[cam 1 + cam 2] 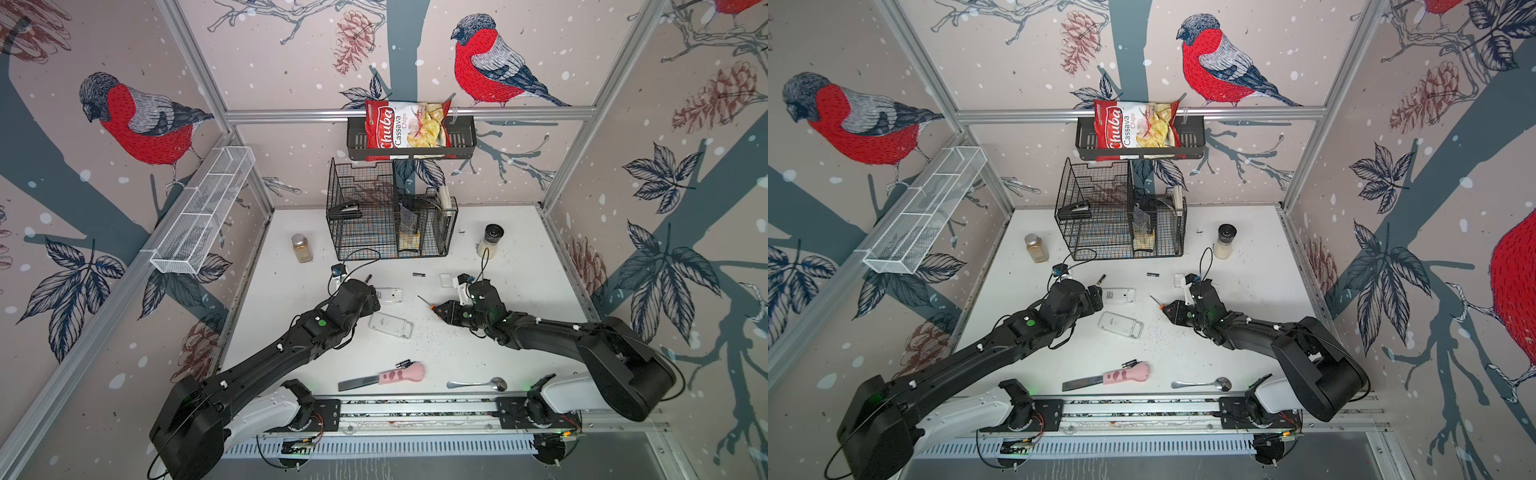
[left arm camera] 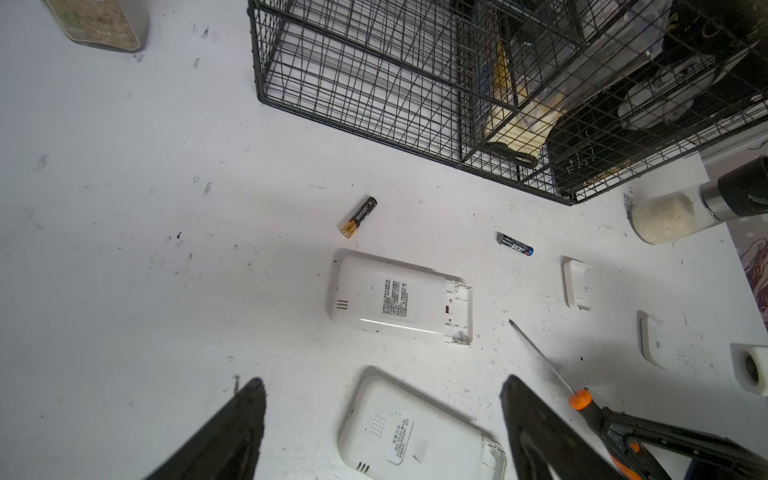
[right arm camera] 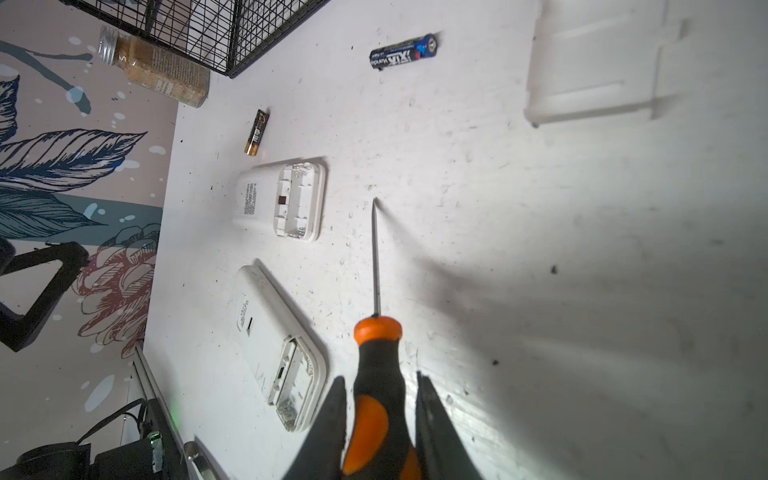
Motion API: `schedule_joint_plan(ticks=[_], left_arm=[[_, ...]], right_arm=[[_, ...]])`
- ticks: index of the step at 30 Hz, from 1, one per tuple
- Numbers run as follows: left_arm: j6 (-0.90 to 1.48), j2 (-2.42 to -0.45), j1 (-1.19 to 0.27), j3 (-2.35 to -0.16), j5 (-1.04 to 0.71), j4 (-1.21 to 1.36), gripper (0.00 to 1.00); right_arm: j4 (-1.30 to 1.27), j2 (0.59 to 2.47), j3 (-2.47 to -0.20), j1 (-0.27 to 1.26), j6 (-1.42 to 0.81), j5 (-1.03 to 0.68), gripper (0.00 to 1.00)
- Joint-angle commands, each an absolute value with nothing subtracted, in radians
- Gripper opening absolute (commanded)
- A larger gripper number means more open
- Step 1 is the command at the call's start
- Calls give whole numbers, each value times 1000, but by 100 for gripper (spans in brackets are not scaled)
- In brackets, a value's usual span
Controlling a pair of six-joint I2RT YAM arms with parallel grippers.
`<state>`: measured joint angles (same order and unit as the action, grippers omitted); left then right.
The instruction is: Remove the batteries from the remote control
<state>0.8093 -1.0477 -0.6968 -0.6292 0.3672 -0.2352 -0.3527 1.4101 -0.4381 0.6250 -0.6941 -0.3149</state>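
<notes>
Both jaws of the left gripper (image 2: 382, 382) stand wide apart and empty by the near remote (image 2: 415, 432), the right gripper (image 3: 380, 378) is clamped on a screwdriver (image 3: 377, 332), and past the far remote (image 2: 395, 299) a gold-ended battery (image 2: 359, 217) and a blue battery (image 2: 514, 244) lie loose on the table (image 2: 124, 249).

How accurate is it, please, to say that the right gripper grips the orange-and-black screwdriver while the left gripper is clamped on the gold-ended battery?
One detail is wrong: the left gripper is open and empty, and the gold-ended battery lies loose on the table, as the left wrist view shows. The right gripper does grip the orange-and-black screwdriver.
</notes>
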Motion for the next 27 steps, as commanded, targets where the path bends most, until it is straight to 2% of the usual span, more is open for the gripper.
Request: schedule_joint_plan(ticks=[1, 7, 20, 27], left_arm=[[783, -1034, -685, -624, 396, -211, 89], [759, -1021, -625, -610, 385, -188, 90], [733, -986, -522, -578, 358, -165, 93], [726, -974, -501, -574, 356, -164, 93]], right_arm=[[-338, 1426, -433, 617, -674, -298, 19], [-324, 1431, -433, 608, -665, -269, 28], [-292, 1460, -448, 604, -642, -249, 33], [-274, 1468, -454, 603, -627, -246, 40]])
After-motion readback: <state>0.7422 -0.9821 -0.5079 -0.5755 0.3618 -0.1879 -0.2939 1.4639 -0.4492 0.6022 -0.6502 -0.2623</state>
